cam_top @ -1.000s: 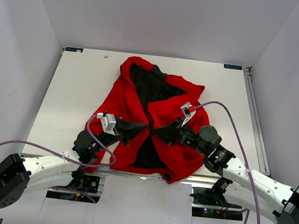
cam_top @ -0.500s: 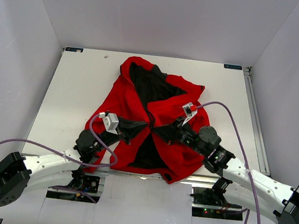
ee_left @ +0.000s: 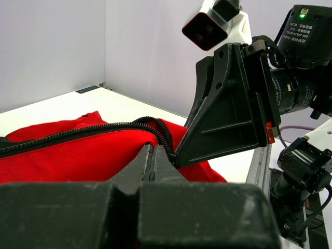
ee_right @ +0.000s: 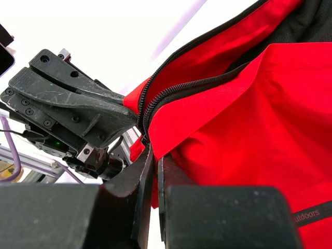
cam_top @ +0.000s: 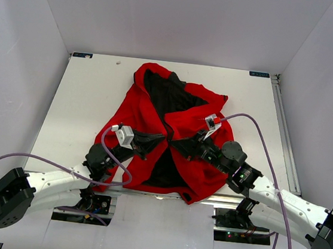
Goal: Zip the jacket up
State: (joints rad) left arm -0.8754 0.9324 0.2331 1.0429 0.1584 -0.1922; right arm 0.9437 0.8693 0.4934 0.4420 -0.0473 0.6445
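The red jacket [cam_top: 150,107] lies open on the white table, its black lining [cam_top: 170,95] showing. My left gripper [cam_top: 161,139] and right gripper [cam_top: 176,143] meet tip to tip over the front opening, about midway down the jacket. In the left wrist view the left gripper [ee_left: 152,150] is shut where the dark zipper [ee_left: 104,128] curves down to its tip, with the right gripper's fingers [ee_left: 228,114] just beyond. In the right wrist view the right gripper [ee_right: 155,155] is shut on the red front edge [ee_right: 207,111] beside the zipper teeth [ee_right: 155,101], facing the left gripper's fingers [ee_right: 78,109].
The white table [cam_top: 80,90] is walled at the back and on both sides. A metal rail [cam_top: 283,129] runs along its right edge. Purple cables [cam_top: 36,161] loop from both arms near the front edge.
The left gripper has stayed in place at the jacket's opening. The right gripper has stayed in place too, so the two tips stand as close as before. Both stay shut.
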